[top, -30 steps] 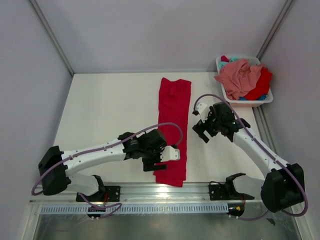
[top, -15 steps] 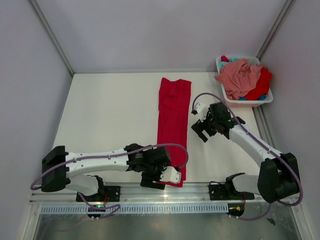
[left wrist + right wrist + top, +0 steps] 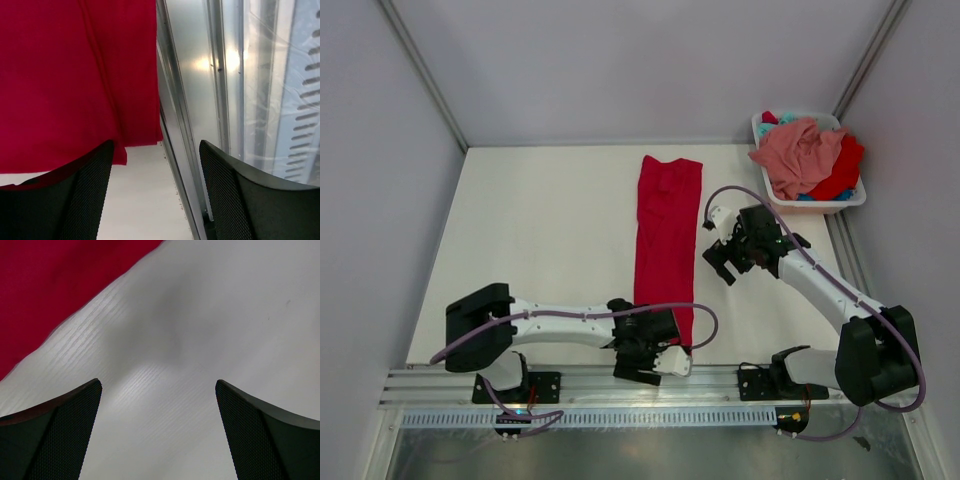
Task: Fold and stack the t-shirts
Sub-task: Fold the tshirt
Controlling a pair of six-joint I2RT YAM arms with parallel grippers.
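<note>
A bright red t-shirt (image 3: 668, 235), folded into a long narrow strip, lies down the middle of the white table (image 3: 540, 230). My left gripper (image 3: 653, 362) is low over its near hem by the front rail. In the left wrist view this gripper (image 3: 157, 200) is open, with bare table between its fingers; the left finger (image 3: 75, 195) overlaps the corner of the red t-shirt (image 3: 75, 75). My right gripper (image 3: 720, 262) hovers open just right of the strip. Its wrist view shows that gripper (image 3: 157, 432) over bare table, with the red t-shirt (image 3: 55, 285) at the upper left. More t-shirts (image 3: 800, 150), salmon pink, red and teal, are heaped in the basket.
A white plastic basket (image 3: 853, 200) stands at the table's far right corner. A metal rail (image 3: 210, 75) runs along the front edge right beside the left gripper. Grey walls close in the table on three sides.
My left arm has slid along the red strip toward the front edge and now sits over its near hem, its jaws slightly narrower. The right gripper has barely moved.
</note>
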